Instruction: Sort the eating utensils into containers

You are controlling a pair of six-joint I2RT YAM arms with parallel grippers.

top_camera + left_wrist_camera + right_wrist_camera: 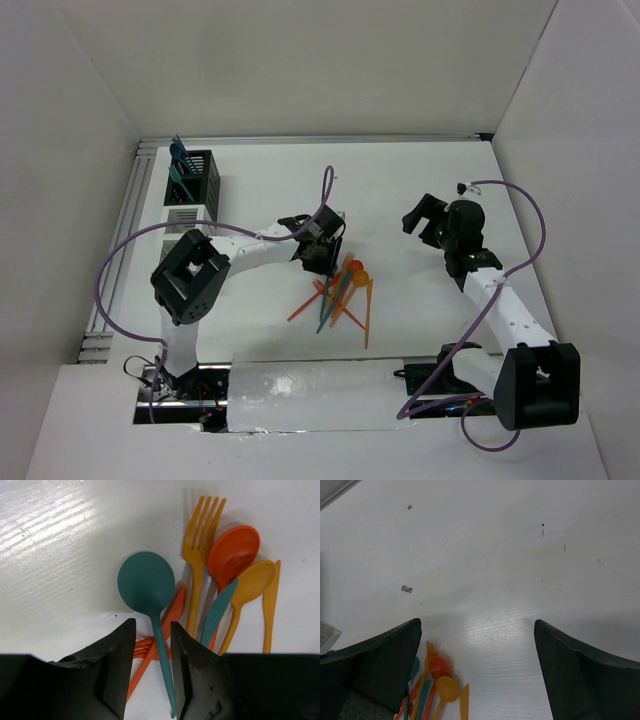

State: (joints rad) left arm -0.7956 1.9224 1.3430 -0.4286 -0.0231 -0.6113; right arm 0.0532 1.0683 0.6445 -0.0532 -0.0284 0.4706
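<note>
A pile of utensils lies mid-table. My left gripper is low over its far end, open. In the left wrist view its jaws straddle the thin handle of a teal spoon with a gap on both sides. Beside the spoon lie an orange fork, a red spoon, a yellow spoon and a teal knife. My right gripper is wide open and empty, right of the pile. The black bin holds blue utensils. The white bin stands in front of it.
A metal rail runs along the table's left edge beside the bins. White walls enclose the table on three sides. A shiny white strip covers the near edge between the arm bases. Purple cables loop over both arms.
</note>
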